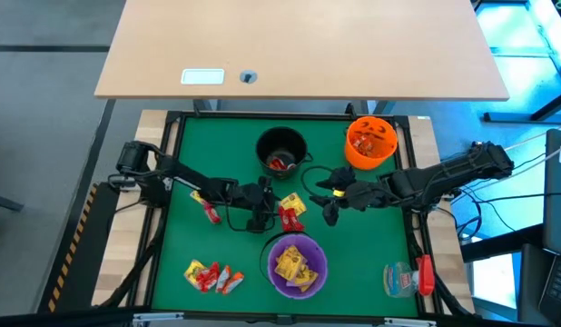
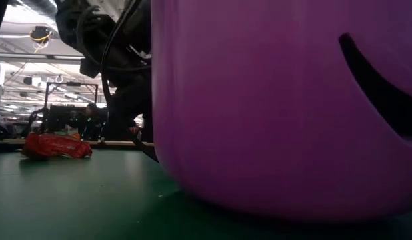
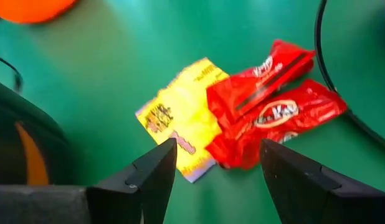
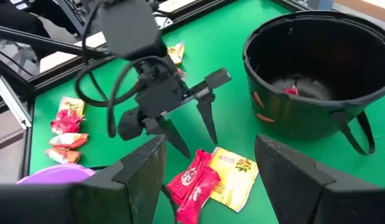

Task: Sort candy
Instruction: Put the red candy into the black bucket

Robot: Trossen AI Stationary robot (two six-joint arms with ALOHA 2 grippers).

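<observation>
Two red candies (image 3: pixel 267 112) and a yellow candy (image 3: pixel 180 118) lie flat on the green mat (image 1: pixel 217 163) between the black bowl (image 1: pixel 282 150) and the purple bowl (image 1: pixel 297 265). My left gripper (image 3: pixel 217 174) stands open just short of them, slanting down, its fingertips (image 4: pixel 183 152) low over the mat and touching nothing. My right gripper (image 1: pixel 330 207) hangs open above the mat, right of the same candies (image 4: pixel 208 177). The black bowl holds red candy (image 4: pixel 291 91), the purple bowl yellow candy (image 1: pixel 294 263), and the orange bowl (image 1: pixel 371 143) also holds candy.
More candy lies at the mat's left (image 1: pixel 206 207) and in a cluster near its front left (image 1: pixel 212 275). A clear plastic item with a red part (image 1: pixel 408 277) sits at the front right. In the low view the purple bowl (image 2: pixel 286 107) fills most of the picture.
</observation>
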